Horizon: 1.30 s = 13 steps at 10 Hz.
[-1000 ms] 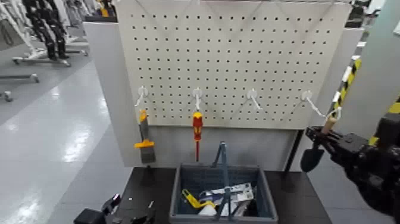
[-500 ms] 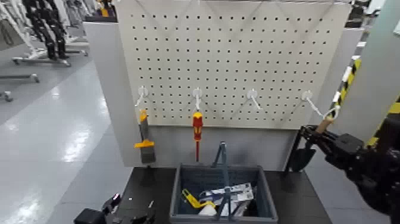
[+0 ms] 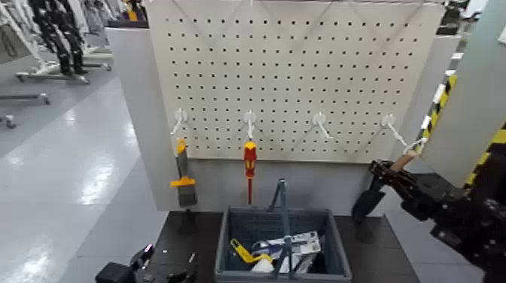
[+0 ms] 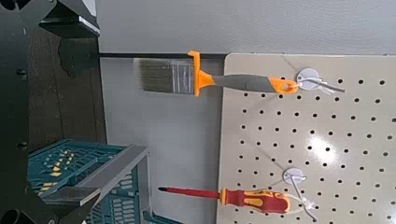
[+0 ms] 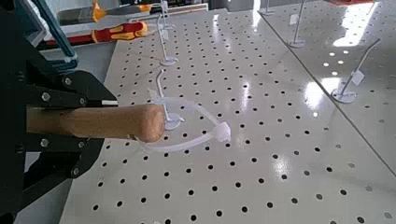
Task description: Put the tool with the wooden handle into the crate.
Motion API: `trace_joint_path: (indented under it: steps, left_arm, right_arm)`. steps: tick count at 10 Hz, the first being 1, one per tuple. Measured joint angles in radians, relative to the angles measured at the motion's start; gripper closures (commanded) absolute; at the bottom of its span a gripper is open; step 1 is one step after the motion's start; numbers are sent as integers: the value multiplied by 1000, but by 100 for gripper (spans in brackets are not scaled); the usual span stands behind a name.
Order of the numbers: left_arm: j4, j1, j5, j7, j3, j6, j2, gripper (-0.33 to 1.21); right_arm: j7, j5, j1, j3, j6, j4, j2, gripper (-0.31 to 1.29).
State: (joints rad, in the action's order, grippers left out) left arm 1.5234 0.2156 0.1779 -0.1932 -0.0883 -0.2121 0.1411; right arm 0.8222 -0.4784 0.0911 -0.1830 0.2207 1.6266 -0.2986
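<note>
At the pegboard's point(image 3: 301, 75) lower right corner, the right hand point(image 3: 393, 178) grips the trowel point(image 3: 374, 193) by its wooden handle point(image 5: 93, 122), blade pointing down, white cord loop point(image 5: 191, 126) around the last hook point(image 3: 391, 126). Below stands the blue-grey crate point(image 3: 280, 226) on the dark table point(image 3: 184, 233). A brush point(image 3: 183, 177) and red screwdriver point(image 3: 249, 167) hang from hooks. The left hand point(image 3: 147, 260), low near the table's edge, is wide open.
</note>
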Motion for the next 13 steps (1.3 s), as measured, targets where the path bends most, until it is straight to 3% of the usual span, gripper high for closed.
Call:
trace_joint_path:
  steps: [6, 11, 13]
  left_arm:
    - [0, -4, 0, 0, -4, 2, 2, 11]
    - [0, -1, 4, 0, -3, -1, 2, 11]
    - [0, -1, 5, 0, -4, -1, 2, 11]
  right_arm:
    - [-6, -95, -17, 38, -72, -75, 68, 119]
    - [-68, -214, -16, 146, -152, -223, 113, 119]
    - [-128, -230, -13, 197, -163, -254, 123, 119]
